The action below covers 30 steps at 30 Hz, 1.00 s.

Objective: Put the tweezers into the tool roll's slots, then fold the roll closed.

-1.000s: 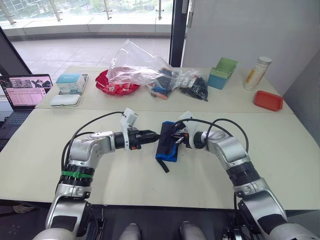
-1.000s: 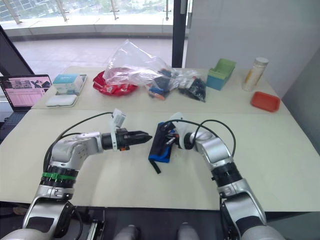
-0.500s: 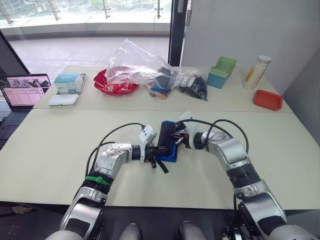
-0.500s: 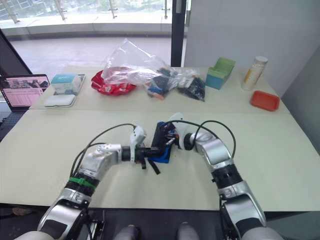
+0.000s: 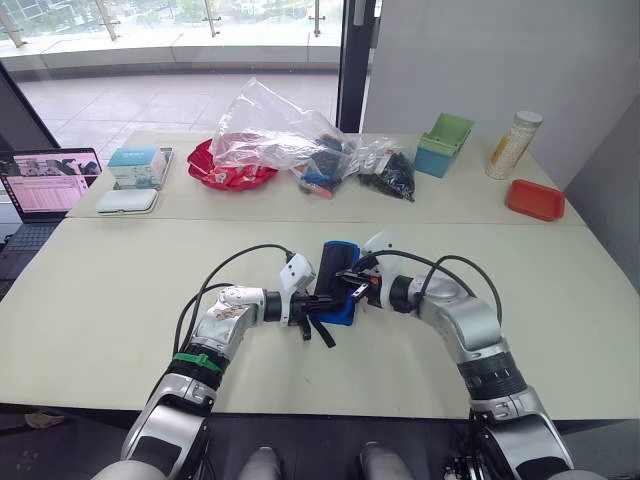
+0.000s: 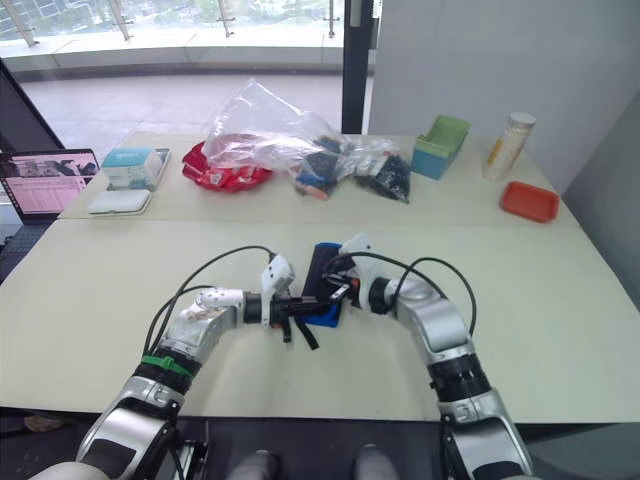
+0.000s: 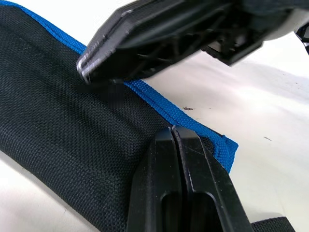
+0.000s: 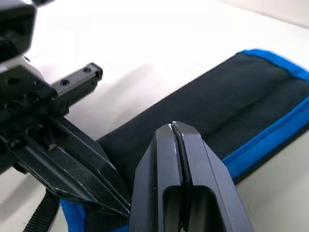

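We find the tool roll (image 5: pixel 335 283) just below the centre of the head-camera frame, lying on the near table (image 5: pixel 90 290) as a folded black bundle with its blue border showing along the lower edge. Its thin black strap (image 5: pixel 322 330) trails loose toward the bottom of the frame.

No tweezers lie loose on the table around it, and the slots are hidden inside the fold, so we judge the loading is done, though we cannot confirm that from here.

Our left gripper (image 7: pixel 176 131) rests on the roll's outer fabric close to a blue corner; its 2 fingers are pressed together with nothing pinched between them. Our right gripper (image 8: pixel 175 127) comes in from the opposite side, its fingers likewise pressed together with no gap, lying on the black fabric beside the blue edge. It seems to press rather than hold, though we cannot be sure.

We judge the fold nearly complete. What seems left is flattening the bundle and perhaps securing the loose strap.

Across the upper frame, on the far table, sit a clear plastic bag (image 5: pixel 270 130), a laptop (image 5: pixel 50 185) and a green box (image 5: pixel 447 143).
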Each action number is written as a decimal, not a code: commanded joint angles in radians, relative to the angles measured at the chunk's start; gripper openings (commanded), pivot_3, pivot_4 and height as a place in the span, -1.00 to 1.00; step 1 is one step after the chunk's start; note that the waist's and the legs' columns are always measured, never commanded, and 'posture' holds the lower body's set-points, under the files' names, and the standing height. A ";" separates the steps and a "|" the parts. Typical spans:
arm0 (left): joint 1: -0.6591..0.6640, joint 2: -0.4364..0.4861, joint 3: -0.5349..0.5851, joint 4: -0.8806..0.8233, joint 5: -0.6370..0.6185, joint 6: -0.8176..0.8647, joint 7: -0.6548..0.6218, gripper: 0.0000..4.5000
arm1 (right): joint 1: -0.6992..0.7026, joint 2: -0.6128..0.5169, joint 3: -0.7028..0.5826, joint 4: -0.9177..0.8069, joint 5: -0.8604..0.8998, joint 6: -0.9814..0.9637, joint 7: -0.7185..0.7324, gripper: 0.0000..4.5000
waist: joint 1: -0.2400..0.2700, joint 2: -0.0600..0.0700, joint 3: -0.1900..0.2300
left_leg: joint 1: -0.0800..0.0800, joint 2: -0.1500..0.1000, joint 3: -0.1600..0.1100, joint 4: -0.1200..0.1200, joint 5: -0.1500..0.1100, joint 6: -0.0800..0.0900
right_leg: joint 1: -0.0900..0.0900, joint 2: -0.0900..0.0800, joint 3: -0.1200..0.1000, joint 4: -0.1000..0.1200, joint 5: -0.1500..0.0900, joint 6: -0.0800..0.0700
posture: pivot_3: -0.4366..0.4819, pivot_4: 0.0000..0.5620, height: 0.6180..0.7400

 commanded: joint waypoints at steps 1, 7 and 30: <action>0.035 0.016 -0.023 0.045 0.050 0.038 0.008 -0.97 | -0.014 0.018 0.009 0.059 -0.030 0.043 -0.053 -1.00 | -0.002 0.000 0.000 | 0.001 0.000 0.000 0.000 0.000 0.000 | 0.000 0.000 0.000 0.000 0.000 0.000 | -0.05 -0.47 1.00; 0.039 0.022 -0.021 0.024 0.045 0.044 0.003 -0.97 | -0.065 0.060 -0.017 0.172 -0.039 0.090 -0.130 -1.00 | -0.001 0.000 0.000 | 0.004 0.000 0.000 -0.001 0.000 0.000 | 0.003 0.000 0.000 0.000 0.000 0.000 | -0.05 -0.47 1.00; 0.068 0.062 0.062 -0.084 -0.012 0.094 0.008 -0.97 | -0.199 0.072 -0.045 0.277 -0.019 -0.161 -0.039 -1.00 | -0.003 0.001 0.000 | 0.004 0.001 0.001 -0.003 -0.001 0.001 | 0.002 0.000 0.000 0.000 0.000 0.000 | -0.05 -0.47 1.00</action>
